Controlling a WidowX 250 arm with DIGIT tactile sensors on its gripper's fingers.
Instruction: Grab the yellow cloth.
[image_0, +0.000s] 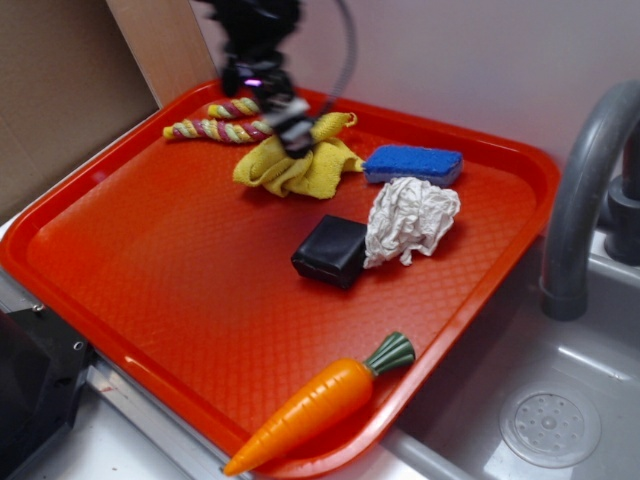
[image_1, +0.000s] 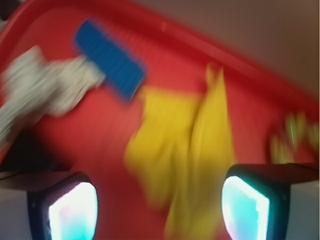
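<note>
I find no lettering, label, brand or number to read anywhere in my two views. My wrist view is too blurred for print.

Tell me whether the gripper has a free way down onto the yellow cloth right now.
Probably yes. The gripper hangs right over the yellow cloth, and the wrist view shows the jaws apart with the cloth lying between them. The blue sponge and rope lie off to either side, not covering it.

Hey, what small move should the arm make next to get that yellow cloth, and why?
Probably lower straight down, then close. In the wrist view the bright yellow knitted cloth lies between the two open fingers, and the gripper hangs just above it on the red plastic tray.
</note>
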